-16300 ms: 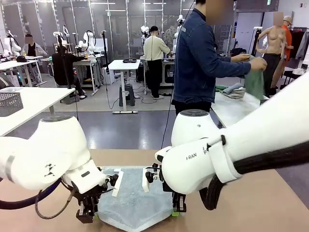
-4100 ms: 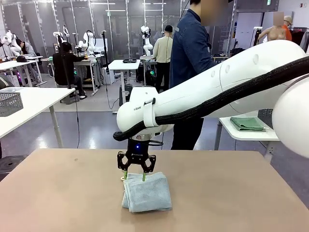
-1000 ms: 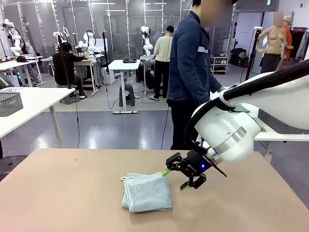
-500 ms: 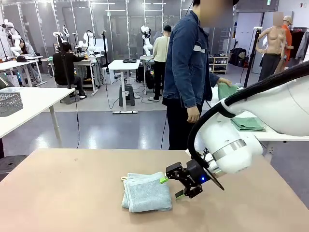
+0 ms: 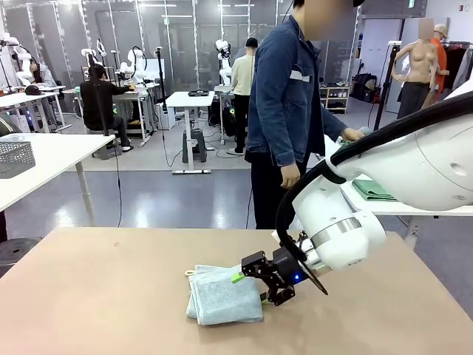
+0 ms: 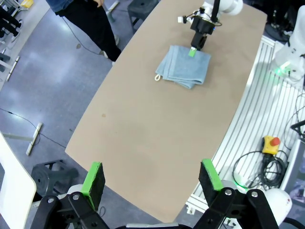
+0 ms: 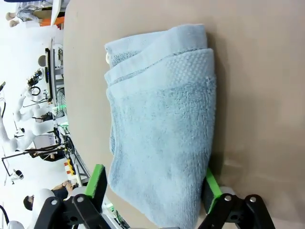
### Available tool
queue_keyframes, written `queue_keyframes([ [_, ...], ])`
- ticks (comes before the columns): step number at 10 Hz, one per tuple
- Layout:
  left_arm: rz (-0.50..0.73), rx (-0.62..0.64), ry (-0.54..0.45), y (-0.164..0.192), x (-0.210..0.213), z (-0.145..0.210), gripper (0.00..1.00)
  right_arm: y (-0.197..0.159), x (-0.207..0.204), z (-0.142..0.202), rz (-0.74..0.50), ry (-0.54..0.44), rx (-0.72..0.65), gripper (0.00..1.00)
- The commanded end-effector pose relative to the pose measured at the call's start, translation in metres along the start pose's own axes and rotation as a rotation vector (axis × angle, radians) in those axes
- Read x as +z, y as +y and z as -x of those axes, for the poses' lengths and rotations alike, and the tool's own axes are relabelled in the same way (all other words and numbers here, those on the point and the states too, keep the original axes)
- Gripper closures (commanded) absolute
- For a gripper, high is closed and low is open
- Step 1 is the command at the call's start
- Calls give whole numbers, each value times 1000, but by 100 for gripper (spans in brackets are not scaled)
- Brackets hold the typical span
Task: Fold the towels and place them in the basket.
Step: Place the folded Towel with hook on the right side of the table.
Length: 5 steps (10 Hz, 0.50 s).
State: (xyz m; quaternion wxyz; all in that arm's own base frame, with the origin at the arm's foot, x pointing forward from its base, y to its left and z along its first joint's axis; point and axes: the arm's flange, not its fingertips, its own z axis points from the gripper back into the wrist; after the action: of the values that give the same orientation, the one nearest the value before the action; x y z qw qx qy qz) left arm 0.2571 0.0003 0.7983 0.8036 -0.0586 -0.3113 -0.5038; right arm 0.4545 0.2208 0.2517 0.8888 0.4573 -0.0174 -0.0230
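A pale blue-grey towel lies folded on the brown table, its small loop at the far left corner. It also lies below in the left wrist view and fills the middle of the right wrist view. My right gripper is low at the towel's right edge, open, with one green pad over the cloth and the other by the table. In its own view the fingers straddle the towel's near end. My left gripper hangs open high above the table, holding nothing. The basket is in view at the far left.
A person in a denim jacket stands at the far edge, one hand on a white side table at the right that holds a folded green cloth. A dark mesh container sits on another white table at the far left.
My right gripper has moved left and down until its fingers straddle the towel's right edge. The person is still at the side table. The towel has not moved.
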Motion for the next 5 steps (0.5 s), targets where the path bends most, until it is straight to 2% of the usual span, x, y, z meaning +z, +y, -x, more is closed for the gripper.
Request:
queue_keyframes([
  [1,-5,-1,-1,-1,-1,0,0,-6,-14,0,-21,-17,14,46],
  [2,-5,-1,-1,-1,-1,0,0,-6,-16,-1,-17,-24,9,75],
  [3,-5,-1,-1,-1,-1,0,0,-6,-19,-2,-13,-27,0,100],
  [5,-5,-1,-1,-1,-1,0,0,-4,-21,-1,5,-31,-10,100],
])
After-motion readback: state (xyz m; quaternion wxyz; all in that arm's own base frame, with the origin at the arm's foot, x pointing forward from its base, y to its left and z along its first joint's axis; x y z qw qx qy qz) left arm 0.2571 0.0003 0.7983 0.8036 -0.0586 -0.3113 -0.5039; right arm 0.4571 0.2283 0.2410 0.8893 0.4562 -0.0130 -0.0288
